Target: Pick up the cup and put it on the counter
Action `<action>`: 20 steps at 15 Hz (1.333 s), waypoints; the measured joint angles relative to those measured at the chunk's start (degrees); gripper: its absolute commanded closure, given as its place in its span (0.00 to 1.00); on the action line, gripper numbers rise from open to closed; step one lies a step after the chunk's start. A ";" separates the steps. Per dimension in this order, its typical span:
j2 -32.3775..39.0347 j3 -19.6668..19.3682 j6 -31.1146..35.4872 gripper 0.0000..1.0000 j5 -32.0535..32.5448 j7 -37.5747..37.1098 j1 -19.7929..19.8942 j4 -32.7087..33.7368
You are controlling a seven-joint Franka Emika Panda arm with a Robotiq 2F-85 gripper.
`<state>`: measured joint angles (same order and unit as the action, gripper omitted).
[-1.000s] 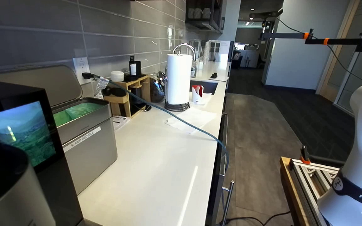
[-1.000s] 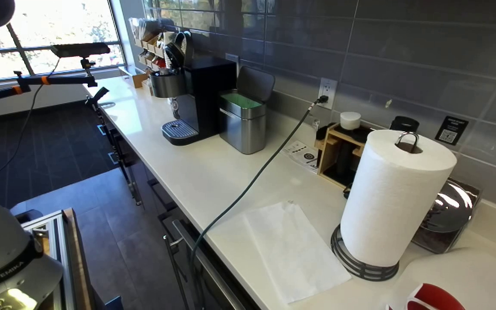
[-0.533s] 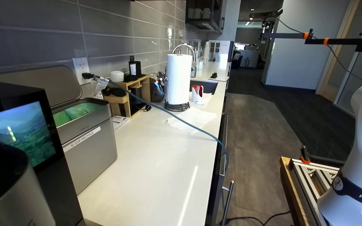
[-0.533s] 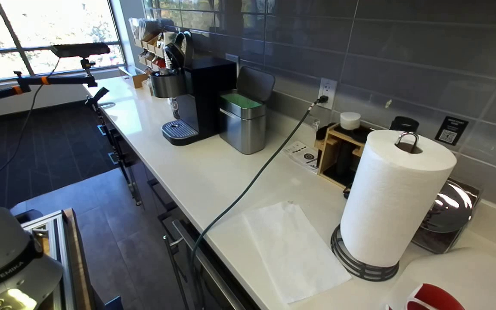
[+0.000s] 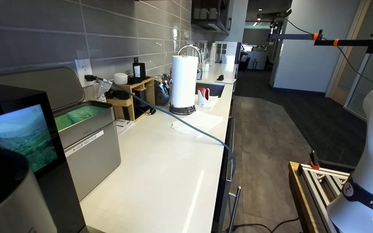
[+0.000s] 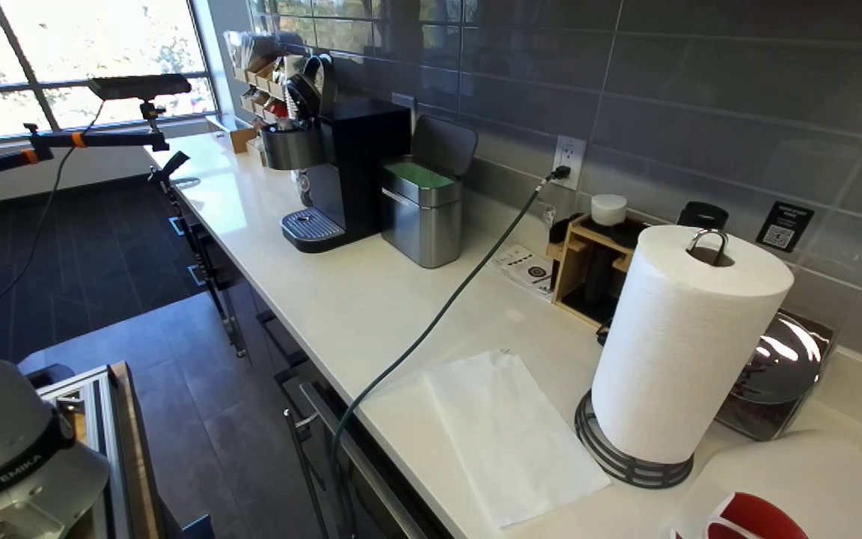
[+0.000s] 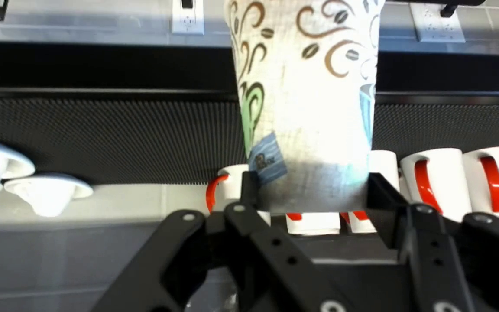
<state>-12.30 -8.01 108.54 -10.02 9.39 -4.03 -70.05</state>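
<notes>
The cup (image 7: 314, 108) is whitish with brown swirls, coffee beans and green and light-blue patches, and slightly tapered. It shows only in the wrist view. My gripper (image 7: 311, 190) has its black fingers against both sides of the cup's narrow end, holding it. The wider end runs out of the picture's top. The long white counter (image 5: 160, 165) has a dark front edge and shows in both exterior views (image 6: 311, 292). The gripper and cup are outside both exterior views; only the lower arm (image 5: 367, 161) shows there.
A cable (image 6: 438, 314) crosses the counter and hangs over its front. A paper-towel roll (image 6: 689, 344), paper sheet (image 6: 513, 442), red-and-white mug (image 5: 203, 97), steel bin (image 6: 420, 224) and coffee machine (image 6: 364, 165) stand or lie there. Red-handled mugs (image 7: 442, 186) are behind the held cup.
In the exterior views the arm's visible links have shifted slightly toward the picture's outer edge, and an upper link has left the top left corner. The things on the counter have not moved.
</notes>
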 measured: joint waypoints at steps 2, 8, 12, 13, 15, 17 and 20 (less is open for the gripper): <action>-3.73 0.42 -0.81 0.62 0.18 -1.70 0.03 -5.73; -13.19 1.45 1.45 0.37 -1.09 -4.47 0.02 -22.98; -15.55 1.57 2.53 0.37 -1.49 -4.54 0.02 -26.60; -15.66 1.57 2.53 0.37 -1.51 -4.55 0.02 -26.66; -15.70 1.57 2.54 0.62 -1.54 -4.57 0.02 -26.67; -15.65 1.58 2.54 0.62 -1.55 -4.53 0.08 -26.69; -16.04 1.28 5.18 0.62 -2.17 -4.52 1.01 -30.21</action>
<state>-28.34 -6.73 113.72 -12.18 4.87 -3.01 -100.26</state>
